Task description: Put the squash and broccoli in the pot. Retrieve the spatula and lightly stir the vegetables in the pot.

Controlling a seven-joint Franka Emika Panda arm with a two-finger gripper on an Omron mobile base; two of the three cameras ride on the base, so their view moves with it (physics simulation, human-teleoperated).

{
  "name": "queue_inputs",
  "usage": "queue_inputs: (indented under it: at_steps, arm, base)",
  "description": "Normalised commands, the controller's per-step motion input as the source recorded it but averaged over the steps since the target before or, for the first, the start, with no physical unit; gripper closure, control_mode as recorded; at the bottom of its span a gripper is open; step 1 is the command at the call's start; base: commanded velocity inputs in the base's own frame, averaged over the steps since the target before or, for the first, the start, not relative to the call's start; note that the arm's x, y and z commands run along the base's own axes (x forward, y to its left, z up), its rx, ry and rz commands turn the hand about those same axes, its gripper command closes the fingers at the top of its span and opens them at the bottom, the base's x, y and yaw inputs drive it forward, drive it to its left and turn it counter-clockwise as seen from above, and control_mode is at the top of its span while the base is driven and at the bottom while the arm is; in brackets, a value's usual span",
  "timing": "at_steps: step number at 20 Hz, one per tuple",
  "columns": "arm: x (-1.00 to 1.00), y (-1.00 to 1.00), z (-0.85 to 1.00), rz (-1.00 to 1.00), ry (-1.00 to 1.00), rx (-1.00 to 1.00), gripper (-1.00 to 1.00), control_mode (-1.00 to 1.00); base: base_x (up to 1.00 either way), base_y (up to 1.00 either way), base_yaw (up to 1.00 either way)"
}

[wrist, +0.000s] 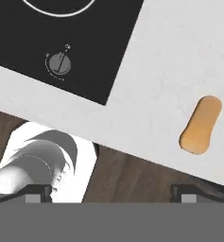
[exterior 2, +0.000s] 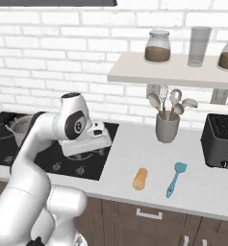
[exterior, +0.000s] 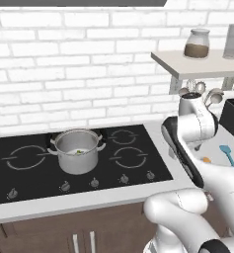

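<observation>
Kitchen scene, rendered: white robot arm at a pale desk (exterior 2: 134,149) w/ a black cooktop (exterior: 79,158) set into it, white brick wall behind.

Task progress, judged from these views: roughly a third done. The pot (exterior: 78,150), shiny steel w/ two loop handles, sits on the cooktop between the burner rings. A small green speck shows on its pale floor, prob. the broccoli (exterior: 79,152), so that item seems to be in already; too small to be sure.

The squash (exterior 2: 140,178), orange-yellow & elongated, lies flat on the desk right of the cooktop, well apart from the pot. In the hand view it sits toward the right side, ahead of the fingers. Not yet picked up.

The spatula (exterior 2: 175,178), light blue-teal, lies on the desk just beside the squash, on its right, not touching it. Untouched.

The gripper (exterior 2: 103,139) hangs over the cooktop's right part, near the knobs, pointing down. Its fingers (wrist: 38,193) show as two dark tips set wide apart at the bottom of the hand view, nothing between them: spread & empty.

Left to do: grab squash, drop it in pot, fetch spatula, stir lightly.

Also on the desk: grey utensil crock (exterior 2: 167,127) w/ spoons & whisk, dark toaster (exterior 2: 221,141). Shelf (exterior 2: 173,72) above holds jars.
</observation>
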Motion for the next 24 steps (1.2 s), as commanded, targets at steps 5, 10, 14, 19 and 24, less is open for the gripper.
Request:
queue_inputs:
  at_steps: [5,10,14,19,24]
  arm:
    - [0.0,-1.0,-0.22,-0.51,0.23,0.05,-1.0,-1.0]
    - [0.0,-0.98,-0.72,-0.42,0.21,0.0,-1.0,-1.0]
    - [0.0,-0.82,-0.55,-0.28,0.02,0.0,-1.0,-1.0]
    - [0.12,-0.35,-0.38,-0.05,-0.01,0.0,-1.0,-1.0]
    - [0.32,-0.03,-0.5,0.0,0.0,0.0,-1.0,-1.0]
  base:
    - [0.0,0.0,0.0]
    - [0.0,0.0,0.0]
    - [0.0,0.0,0.0]
    - [0.0,0.0,0.0]
    - [0.0,0.0,0.0]
